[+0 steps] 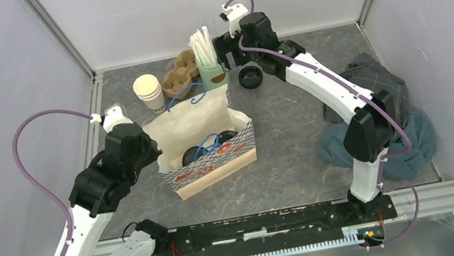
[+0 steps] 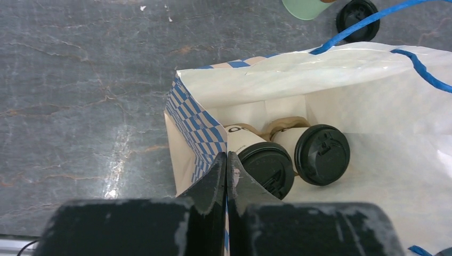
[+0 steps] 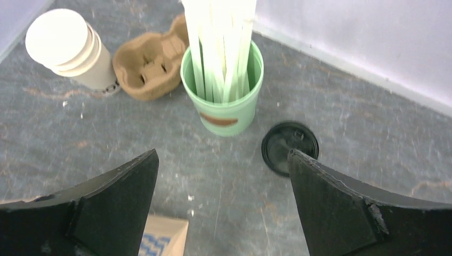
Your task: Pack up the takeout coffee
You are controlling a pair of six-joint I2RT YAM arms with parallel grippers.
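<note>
Two takeout coffees, white printed cups with black lids (image 2: 266, 166) (image 2: 321, 154), lie side by side inside the open blue-checked paper bag (image 2: 194, 114). In the top view their lids (image 1: 191, 155) (image 1: 228, 135) show inside the bag (image 1: 217, 165), under its blue handle. My left gripper (image 2: 227, 159) is shut on the bag's left rim, which it pinches between its fingers; it also shows in the top view (image 1: 155, 152). My right gripper (image 3: 223, 154) is open and empty, above the floor behind the bag, and it appears in the top view (image 1: 231, 57) too.
A green cup of white straws (image 3: 224, 101), a loose black lid (image 3: 288, 143), a cardboard cup carrier (image 3: 152, 64) and stacked lidless white cups (image 3: 64, 48) stand behind the bag. A blue-grey cloth (image 1: 386, 128) lies at the right by the right arm.
</note>
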